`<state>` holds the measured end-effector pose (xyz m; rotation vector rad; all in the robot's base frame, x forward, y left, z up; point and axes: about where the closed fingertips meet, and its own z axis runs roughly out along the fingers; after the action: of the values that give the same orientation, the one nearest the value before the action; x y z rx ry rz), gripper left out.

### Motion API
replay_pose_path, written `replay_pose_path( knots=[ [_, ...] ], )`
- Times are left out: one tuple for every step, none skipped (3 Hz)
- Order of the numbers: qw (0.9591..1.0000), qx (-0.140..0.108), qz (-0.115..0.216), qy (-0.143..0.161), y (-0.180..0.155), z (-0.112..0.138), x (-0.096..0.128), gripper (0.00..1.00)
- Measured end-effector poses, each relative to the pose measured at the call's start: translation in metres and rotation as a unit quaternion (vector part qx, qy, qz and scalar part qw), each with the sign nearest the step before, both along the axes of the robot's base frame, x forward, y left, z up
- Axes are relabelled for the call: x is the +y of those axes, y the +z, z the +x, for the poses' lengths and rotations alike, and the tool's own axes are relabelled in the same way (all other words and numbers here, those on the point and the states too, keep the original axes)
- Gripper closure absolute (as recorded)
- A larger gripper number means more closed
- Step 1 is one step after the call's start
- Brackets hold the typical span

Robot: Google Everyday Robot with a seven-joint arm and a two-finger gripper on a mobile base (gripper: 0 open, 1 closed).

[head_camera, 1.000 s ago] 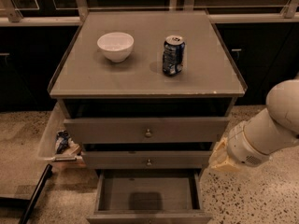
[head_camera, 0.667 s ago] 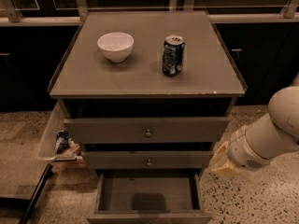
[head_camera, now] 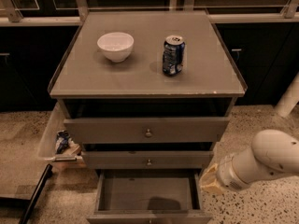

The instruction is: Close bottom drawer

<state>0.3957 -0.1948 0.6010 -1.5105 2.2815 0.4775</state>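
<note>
The bottom drawer [head_camera: 147, 193] of the grey-brown cabinet stands pulled out towards me. Its shallow box is empty and its front runs along the lower edge of the view, with the knob hidden. Above it are the slim middle drawer [head_camera: 148, 160] and the tall top drawer [head_camera: 147, 130], whose front stands a little forward of the cabinet. My white arm [head_camera: 266, 162] comes in from the right. My gripper [head_camera: 209, 182] is at its yellowish end, just right of the open drawer's right side wall and apart from the drawer front.
On the cabinet top [head_camera: 93, 78] stand a white bowl [head_camera: 115, 45] and a blue soda can [head_camera: 173, 55]. A clear bin [head_camera: 60, 141] with scraps sits left of the cabinet. A black bar [head_camera: 35, 192] lies at lower left, and a white post [head_camera: 289, 99] stands at right.
My arm and gripper have moved downward, from beside the middle drawer to beside the open bottom drawer. The drawers have not moved.
</note>
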Motion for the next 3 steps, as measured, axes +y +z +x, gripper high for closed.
replay_pose_path(
  knots=[
    [0.9994, -0.025, 0.023, -0.011, -0.048, 0.011, 0.001, 1.0],
    [0.9983, -0.042, 0.037, -0.016, -0.09, 0.024, 0.004, 1.0],
    [0.9981, -0.046, 0.037, -0.013, -0.099, 0.022, 0.006, 1.0]
  ],
)
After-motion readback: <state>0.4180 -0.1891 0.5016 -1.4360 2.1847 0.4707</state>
